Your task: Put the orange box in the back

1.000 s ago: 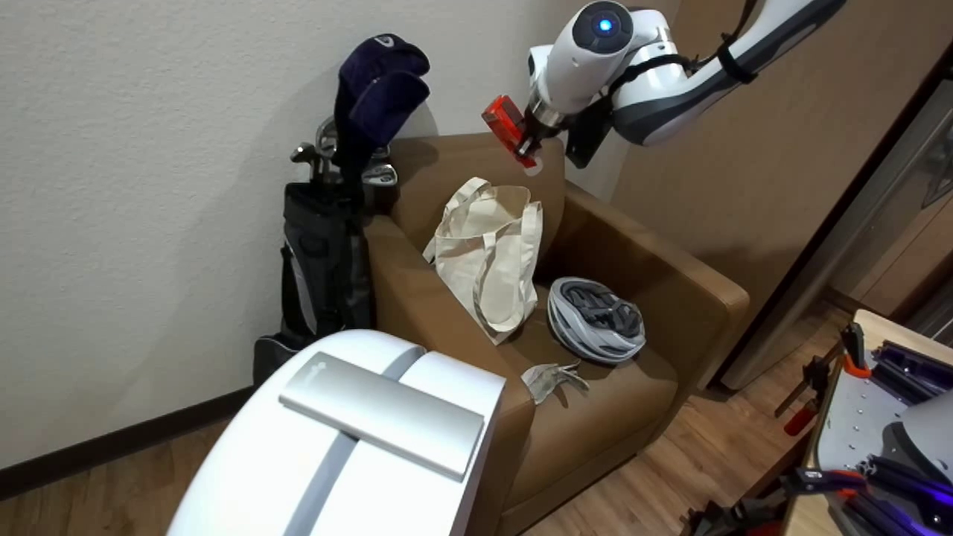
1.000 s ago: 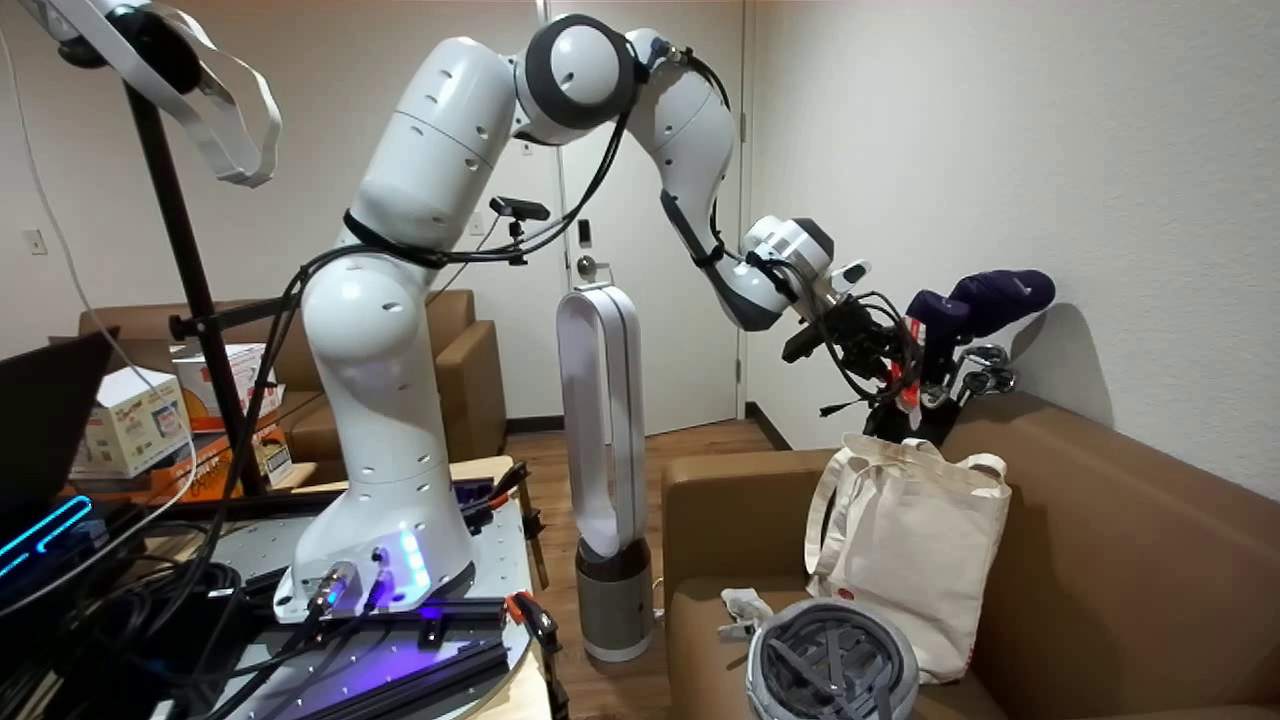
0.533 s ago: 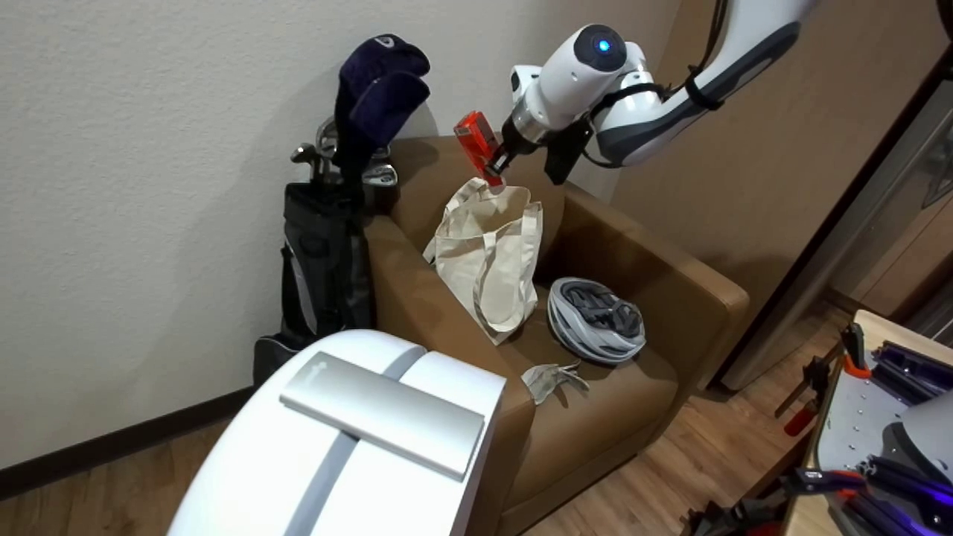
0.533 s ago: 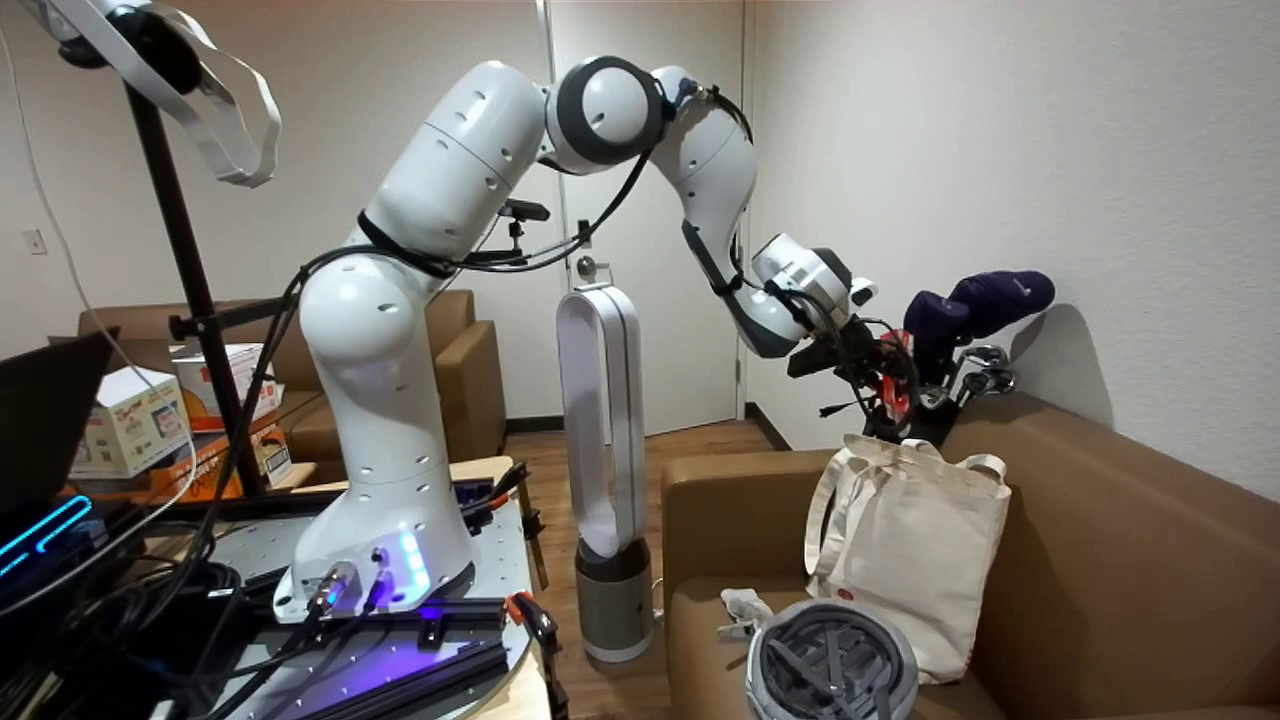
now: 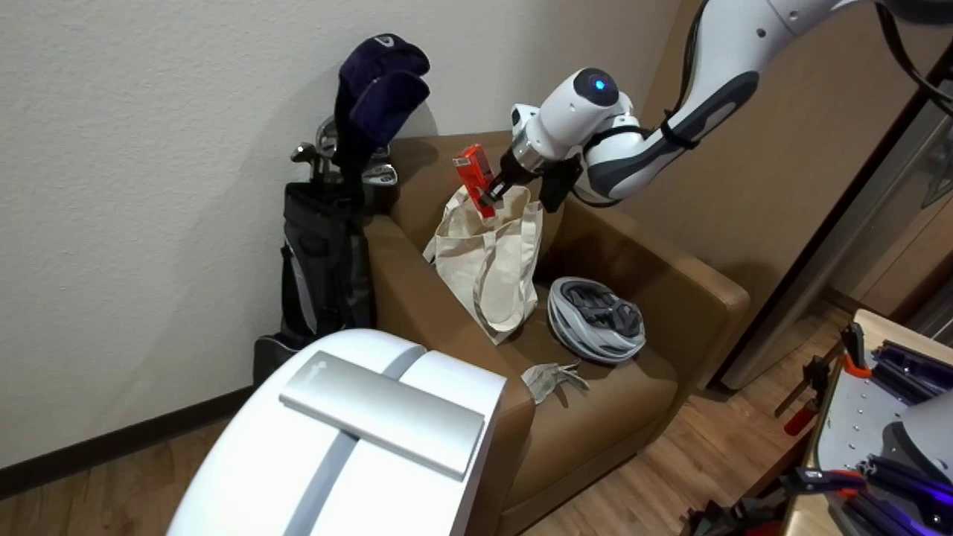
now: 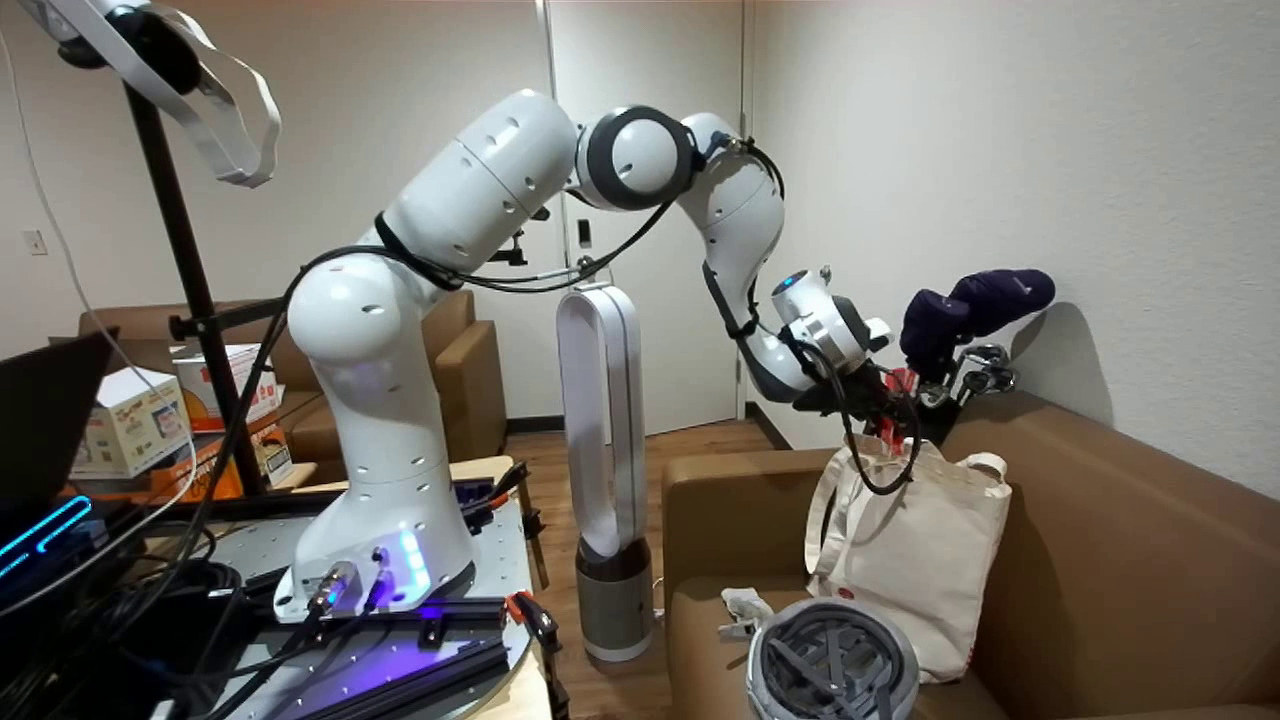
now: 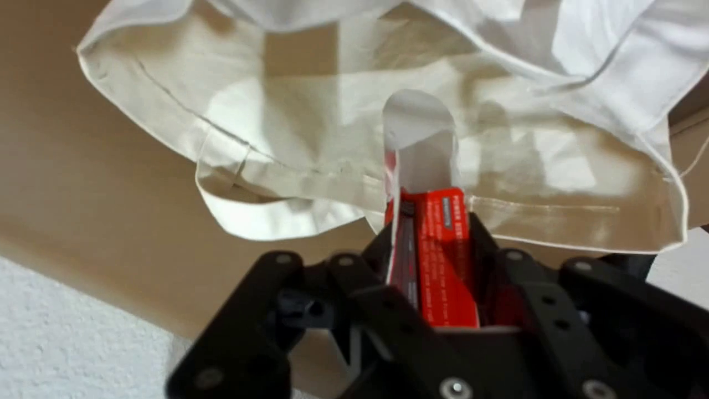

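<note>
The orange box (image 5: 470,173), flat and red, is held tilted by my gripper (image 5: 490,198) above the cream cloth bag (image 5: 476,260). The box's lower end overlaps the bag's opening in this exterior view; I cannot tell how far it reaches inside. In the other exterior picture the box (image 6: 902,381) is partly hidden behind cables, just over the rim of the bag (image 6: 920,550). In the wrist view the gripper (image 7: 429,235) is shut on the box (image 7: 446,249), whose clear-white end tab points into the open bag (image 7: 238,111).
The bag stands on a brown armchair (image 5: 655,260). A grey helmet (image 5: 595,320) and a glove (image 5: 551,380) lie on its seat. A golf bag (image 5: 327,253) with clubs stands beside it, near the wall. A white tower fan (image 6: 605,420) stands between the robot's table and the armchair.
My gripper, with the box in it, has come down and, in an exterior view, moved left, from above the chair's back to the bag's opening. The bag has not moved.
</note>
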{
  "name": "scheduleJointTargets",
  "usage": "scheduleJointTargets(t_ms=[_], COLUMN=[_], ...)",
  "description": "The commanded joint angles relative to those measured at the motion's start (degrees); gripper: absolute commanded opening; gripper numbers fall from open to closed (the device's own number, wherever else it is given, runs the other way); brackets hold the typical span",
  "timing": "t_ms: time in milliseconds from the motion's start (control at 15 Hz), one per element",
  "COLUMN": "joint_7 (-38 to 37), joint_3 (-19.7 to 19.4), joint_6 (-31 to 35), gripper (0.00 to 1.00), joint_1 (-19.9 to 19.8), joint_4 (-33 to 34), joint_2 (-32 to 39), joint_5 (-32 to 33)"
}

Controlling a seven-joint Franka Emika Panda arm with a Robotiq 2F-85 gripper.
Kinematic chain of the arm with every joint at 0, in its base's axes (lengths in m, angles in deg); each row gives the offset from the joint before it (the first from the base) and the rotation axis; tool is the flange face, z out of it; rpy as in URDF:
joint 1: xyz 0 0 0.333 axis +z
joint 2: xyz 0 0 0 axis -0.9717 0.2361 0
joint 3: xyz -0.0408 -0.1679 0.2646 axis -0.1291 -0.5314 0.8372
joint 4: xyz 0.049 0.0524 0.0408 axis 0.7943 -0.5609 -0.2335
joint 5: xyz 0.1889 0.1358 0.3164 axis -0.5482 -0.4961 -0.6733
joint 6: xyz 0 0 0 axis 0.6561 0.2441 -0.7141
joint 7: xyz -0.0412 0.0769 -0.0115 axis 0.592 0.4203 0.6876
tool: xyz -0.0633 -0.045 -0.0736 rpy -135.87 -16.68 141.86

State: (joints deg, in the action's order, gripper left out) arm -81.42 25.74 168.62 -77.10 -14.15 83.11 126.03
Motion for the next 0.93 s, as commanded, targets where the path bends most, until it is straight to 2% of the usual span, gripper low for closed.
scheduleJointTargets(t_ms=[0,400,733,867], joint_7=[2.87,2.04,1.43,0.67], joint_3=[3.66,3.81,1.88,-0.16], joint_6=[2.96,10.73,16.53,17.63], gripper=[0.07,0.07,0.07,0.07], joint_1=[-5.79,-9.20,-8.66,-7.25], joint_4=[0.59,2.28,5.20,7.58], joint_2=[2.37,4.66,7.25,8.61], joint_5=[-4.43,-2.51,-1.51,-1.77])
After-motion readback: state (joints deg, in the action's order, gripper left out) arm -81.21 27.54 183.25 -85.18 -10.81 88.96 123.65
